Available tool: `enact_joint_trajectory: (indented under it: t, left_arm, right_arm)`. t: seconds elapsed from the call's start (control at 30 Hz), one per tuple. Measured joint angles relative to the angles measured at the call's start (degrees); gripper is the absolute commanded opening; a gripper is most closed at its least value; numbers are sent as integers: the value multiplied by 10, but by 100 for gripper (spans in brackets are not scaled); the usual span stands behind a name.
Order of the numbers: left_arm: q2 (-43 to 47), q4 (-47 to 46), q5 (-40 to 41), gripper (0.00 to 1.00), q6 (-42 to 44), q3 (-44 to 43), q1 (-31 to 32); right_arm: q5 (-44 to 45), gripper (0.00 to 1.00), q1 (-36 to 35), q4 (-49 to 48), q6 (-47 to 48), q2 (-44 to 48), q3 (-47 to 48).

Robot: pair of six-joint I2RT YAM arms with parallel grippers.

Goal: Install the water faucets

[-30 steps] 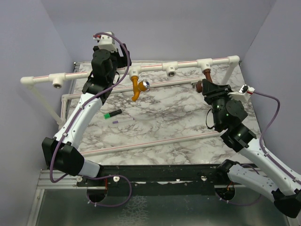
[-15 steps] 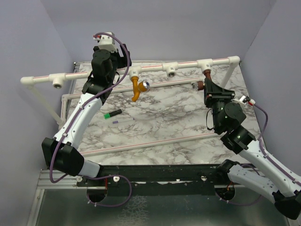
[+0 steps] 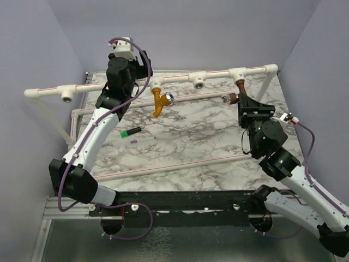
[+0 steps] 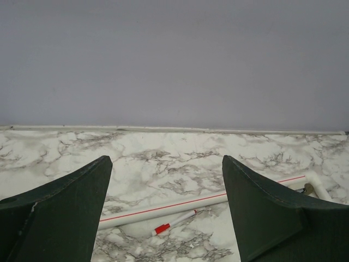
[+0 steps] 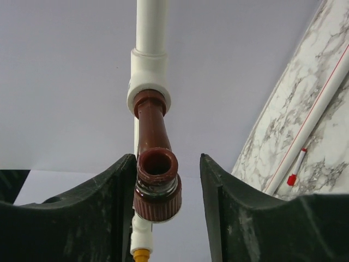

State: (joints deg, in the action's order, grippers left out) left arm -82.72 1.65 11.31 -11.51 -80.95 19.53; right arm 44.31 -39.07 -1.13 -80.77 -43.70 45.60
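Observation:
The dark reddish-brown faucet [image 3: 239,89] hangs from the right T-fitting [image 3: 238,73] of the raised white pipe rail. My right gripper [image 3: 245,103] is open around its lower end. In the right wrist view the faucet [image 5: 157,164] stands between the fingers, against the left finger [image 5: 117,185], with a gap to the right finger. The orange-yellow faucet [image 3: 158,102] with its silver knob hangs from another T-fitting [image 3: 156,83]. My left gripper [image 3: 143,68] is raised beside the rail, open and empty [image 4: 166,169].
A green marker [image 3: 131,131] and a white pen [image 3: 143,140] lie on the marble table. White pipes run across the table [image 3: 180,164]. A red-capped pen [image 4: 172,224] lies by a pipe [image 4: 207,201]. Purple walls enclose three sides.
My right wrist has rolled and shifted a little around the brown faucet; its cable swung down. The left arm and both faucets have not moved.

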Motion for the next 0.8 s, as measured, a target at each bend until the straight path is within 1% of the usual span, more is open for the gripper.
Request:
enact_joint_trajectory:
  t: [0.2, 0.3, 0.5, 0.63, 0.8]
  left_arm:
    - [-1, -1, 0, 83, 0, 0, 0]
    - [-1, -1, 0, 83, 0, 0, 0]
    - [-1, -2, 0, 83, 0, 0, 0]
    - [-1, -2, 0, 83, 0, 0, 0]
    - [-1, -2, 0, 83, 0, 0, 0]
  right_arm:
    - [0, 66, 0, 31, 22, 19, -3]
    - [0, 68, 0, 44, 39, 28, -3]
    - [2, 68, 0, 74, 108, 59, -3]
    - [8, 68, 0, 92, 188, 75, 10]
    - [11, 68, 0, 91, 336, 94, 34]
